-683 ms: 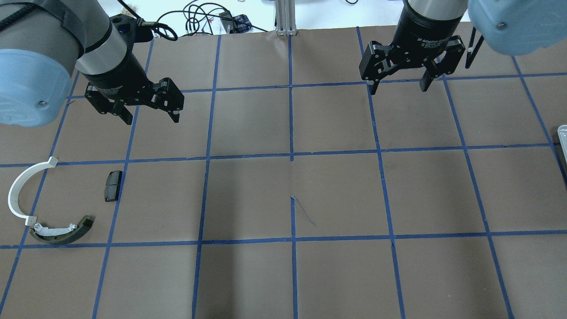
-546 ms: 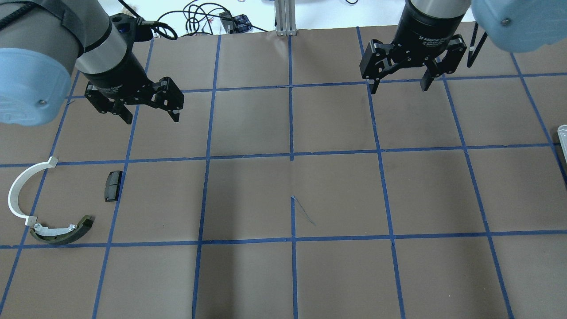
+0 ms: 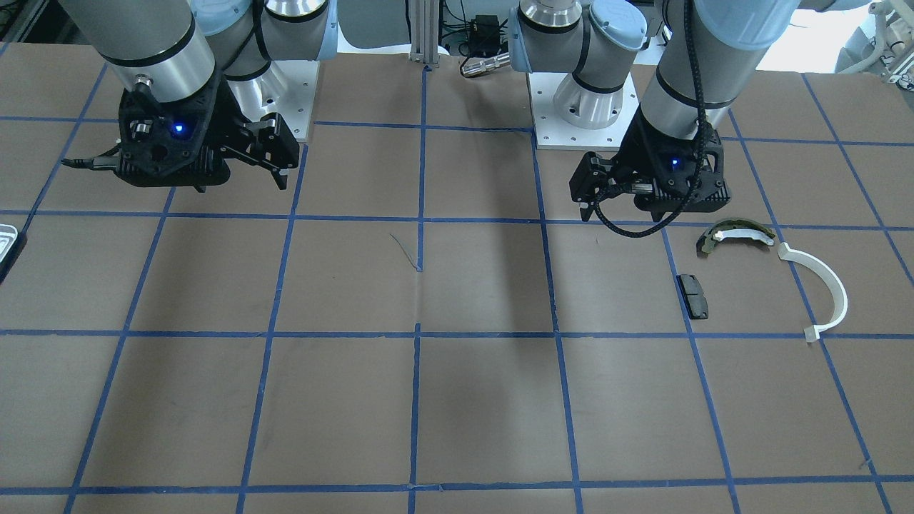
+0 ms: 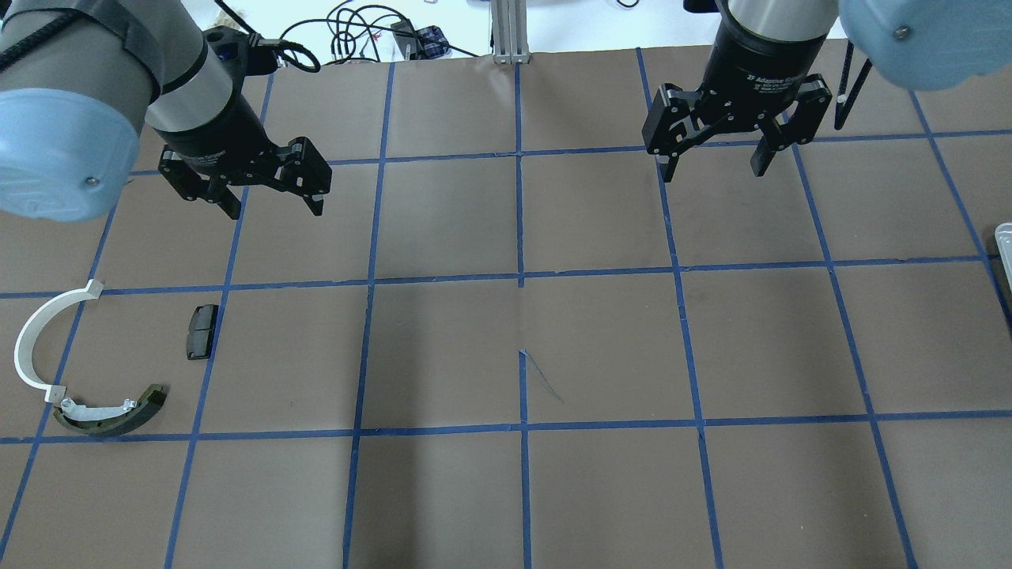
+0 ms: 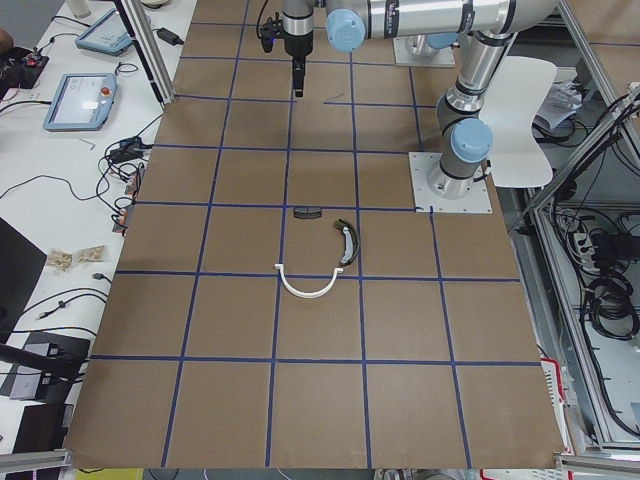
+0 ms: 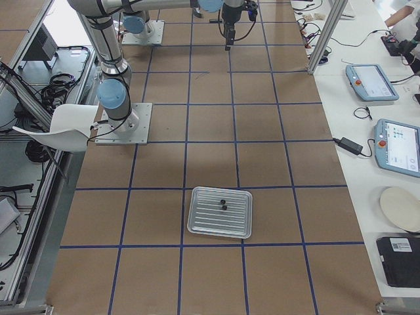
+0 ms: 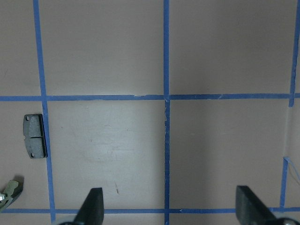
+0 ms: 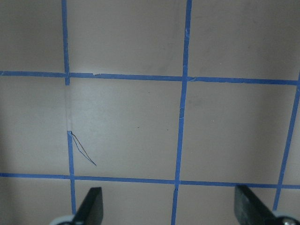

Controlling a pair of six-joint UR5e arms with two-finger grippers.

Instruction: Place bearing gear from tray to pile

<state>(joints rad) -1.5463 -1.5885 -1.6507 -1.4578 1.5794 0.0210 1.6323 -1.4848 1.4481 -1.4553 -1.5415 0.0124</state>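
The white ridged tray (image 6: 220, 212) lies at the table's right end; only its corner shows in the overhead view (image 4: 1004, 237). Two small dark parts (image 6: 223, 204) lie on it, too small to identify. The pile lies at the left: an olive brake shoe (image 4: 111, 411), a white half-ring arc (image 4: 35, 340) and a black pad (image 4: 202, 332). My left gripper (image 4: 275, 207) is open and empty, above the table beyond the pile. My right gripper (image 4: 711, 172) is open and empty, far from the tray. The pad also shows in the left wrist view (image 7: 33, 136).
Brown paper with a blue tape grid (image 4: 522, 276) covers the table. Cables (image 4: 356, 32) and an aluminium post (image 4: 510, 28) sit past the far edge. Tablets (image 6: 397, 144) and a plate (image 6: 400, 209) lie on the side bench.
Both grippers have shifted only slightly; the right one has come a little nearer and the left a little to the right. Both stay open. The parts have not moved.
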